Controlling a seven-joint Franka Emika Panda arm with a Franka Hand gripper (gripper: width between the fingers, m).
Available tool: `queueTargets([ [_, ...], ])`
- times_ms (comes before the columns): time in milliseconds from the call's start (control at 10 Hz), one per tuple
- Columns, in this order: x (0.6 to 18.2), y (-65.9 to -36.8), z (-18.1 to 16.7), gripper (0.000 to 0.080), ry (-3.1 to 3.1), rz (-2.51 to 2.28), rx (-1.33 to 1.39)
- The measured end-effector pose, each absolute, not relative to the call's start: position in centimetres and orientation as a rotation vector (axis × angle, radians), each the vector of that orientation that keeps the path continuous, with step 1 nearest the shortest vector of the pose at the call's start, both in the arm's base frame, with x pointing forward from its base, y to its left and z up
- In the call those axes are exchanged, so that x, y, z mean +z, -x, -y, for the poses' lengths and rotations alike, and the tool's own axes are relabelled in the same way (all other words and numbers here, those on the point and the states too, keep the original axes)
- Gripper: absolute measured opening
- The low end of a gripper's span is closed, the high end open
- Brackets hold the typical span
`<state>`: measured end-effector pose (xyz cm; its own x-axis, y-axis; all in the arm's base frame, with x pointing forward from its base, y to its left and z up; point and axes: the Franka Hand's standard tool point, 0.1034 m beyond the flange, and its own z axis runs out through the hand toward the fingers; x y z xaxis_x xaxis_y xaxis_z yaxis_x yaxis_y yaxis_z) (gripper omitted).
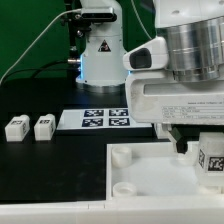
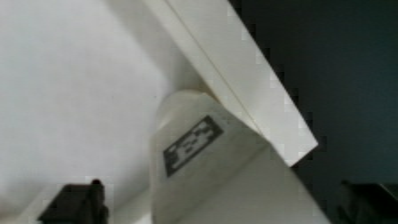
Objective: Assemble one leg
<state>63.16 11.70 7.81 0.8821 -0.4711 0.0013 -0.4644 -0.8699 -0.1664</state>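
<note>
One leg (image 1: 212, 158), a small white block with a black-and-white tag, stands at the near right corner of the large white tray-like piece (image 1: 160, 170), right under my gripper (image 1: 197, 141). In the wrist view this leg (image 2: 199, 142) rests against the tray's raised rim (image 2: 240, 70) and reaches down between my fingers. My gripper (image 2: 217, 206) is open. One dark fingertip (image 2: 71, 202) shows on each side of the leg, with a gap between each and the leg. Two more legs (image 1: 16, 127) (image 1: 43, 126) lie on the black table at the exterior view's left.
The marker board (image 1: 105, 119) lies on the table behind the tray. A second white robot arm (image 1: 100, 45) with cables rises at the back. The tray has round corner sockets (image 1: 122, 155) on its left side. My arm's body fills the exterior view's upper right.
</note>
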Motion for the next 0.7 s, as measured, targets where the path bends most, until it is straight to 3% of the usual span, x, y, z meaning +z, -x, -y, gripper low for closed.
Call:
queueTargets([
  [300, 7.86, -63.06, -12.88, 0.0649, 3.092, 0.052, -0.142],
  [400, 7.86, -63.09, -12.73, 0.0622, 3.09, 0.005, -0.141],
  [500, 7.86, -63.07, -12.8, 0.0491, 3.087, -0.06, -0.139],
  [600, 7.86, -63.07, -12.78, 0.0491, 3.088, -0.054, -0.139],
  [700, 7.84, -63.06, -12.67, 0.0296, 3.088, -0.068, -0.138],
])
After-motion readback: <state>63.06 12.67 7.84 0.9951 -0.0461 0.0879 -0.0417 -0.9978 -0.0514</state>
